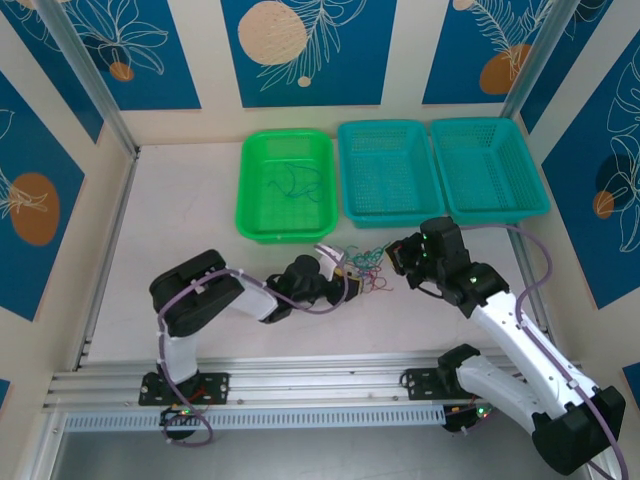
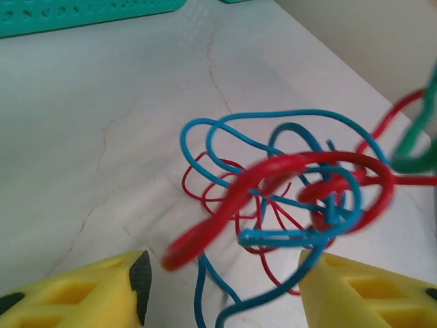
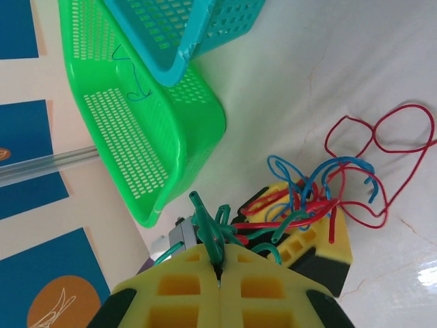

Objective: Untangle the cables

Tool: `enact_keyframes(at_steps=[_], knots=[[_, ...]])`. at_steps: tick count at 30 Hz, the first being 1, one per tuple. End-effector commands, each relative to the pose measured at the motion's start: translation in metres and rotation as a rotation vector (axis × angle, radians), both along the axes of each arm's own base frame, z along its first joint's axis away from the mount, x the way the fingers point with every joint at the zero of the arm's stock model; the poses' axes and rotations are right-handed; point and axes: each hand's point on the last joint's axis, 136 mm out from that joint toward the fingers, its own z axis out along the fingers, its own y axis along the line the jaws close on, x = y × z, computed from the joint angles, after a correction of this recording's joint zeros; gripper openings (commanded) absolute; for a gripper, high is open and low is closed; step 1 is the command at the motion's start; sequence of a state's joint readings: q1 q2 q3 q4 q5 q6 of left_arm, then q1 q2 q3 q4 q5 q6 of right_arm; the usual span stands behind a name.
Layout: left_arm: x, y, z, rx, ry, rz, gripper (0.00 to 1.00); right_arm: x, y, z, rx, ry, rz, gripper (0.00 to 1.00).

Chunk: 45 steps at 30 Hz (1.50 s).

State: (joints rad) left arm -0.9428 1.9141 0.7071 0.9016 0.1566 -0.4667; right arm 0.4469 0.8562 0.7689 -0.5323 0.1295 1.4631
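Cables (image 1: pixel 367 263) — between left gripper (image 1: pixel 340 268) and right gripper (image 1: pixel 396 256)

White table (image 1: pixel 180 200), 3 baskets (image 1: pixel 385 217), tangled cables (image 1: pixel 368 268)

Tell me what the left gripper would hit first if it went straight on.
Probably the knot of thin blue, red and green wires just ahead of the left gripper; depth is unclear.

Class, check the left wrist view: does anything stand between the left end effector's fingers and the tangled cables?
Nothing visible does. The cables lie directly ahead of the left end effector, with a blue strand running between its yellow fingers, over bare table.
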Motion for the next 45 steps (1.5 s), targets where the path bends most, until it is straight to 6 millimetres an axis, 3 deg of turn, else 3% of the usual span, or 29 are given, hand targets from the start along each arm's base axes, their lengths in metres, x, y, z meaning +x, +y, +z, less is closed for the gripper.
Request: enact_keyframes(at_steps=[1,4,6,18,22,29,32,34,36,41,45], knots=[[0.009,-0.007,0.008,-0.040,-0.012,0.013,0.22,0.000,-0.008,0.012,-0.019,-0.005,-0.045,0.00],[0.007,0.000,0.007,-0.043,-0.004,0.028,0.06,-0.002,-0.026,0.007,-0.100,0.007,-0.091,0.00],[0.005,0.008,0.008,-0.036,-0.007,0.040,0.00,-0.003,-0.040,0.001,-0.154,0.022,-0.124,0.00],[-0.008,0.079,0.011,0.074,-0.019,0.134,0.00,-0.015,-0.130,-0.062,-0.231,0.190,-0.334,0.00],[-0.010,0.103,0.025,0.085,-0.045,0.174,0.00,-0.026,-0.150,-0.088,-0.248,0.256,-0.382,0.00],[0.000,0.157,0.067,0.072,-0.106,0.303,0.00,-0.042,-0.172,-0.106,-0.282,0.328,-0.444,0.00],[0.000,0.171,0.097,0.033,-0.140,0.309,0.00,-0.026,-0.151,-0.098,-0.231,0.219,-0.307,0.00],[0.003,0.176,0.124,0.027,-0.186,0.318,0.00,-0.005,-0.113,-0.083,-0.154,0.033,-0.095,0.00],[0.014,0.184,0.146,0.026,-0.206,0.360,0.00,0.001,-0.076,-0.070,-0.092,-0.099,0.078,0.00],[0.076,0.205,0.176,0.011,-0.137,0.489,0.00,-0.009,-0.020,-0.059,-0.220,-0.188,0.336,0.00],[0.138,0.199,0.163,0.045,-0.003,0.495,0.00,-0.018,0.011,-0.049,-0.247,-0.210,0.477,0.00]])
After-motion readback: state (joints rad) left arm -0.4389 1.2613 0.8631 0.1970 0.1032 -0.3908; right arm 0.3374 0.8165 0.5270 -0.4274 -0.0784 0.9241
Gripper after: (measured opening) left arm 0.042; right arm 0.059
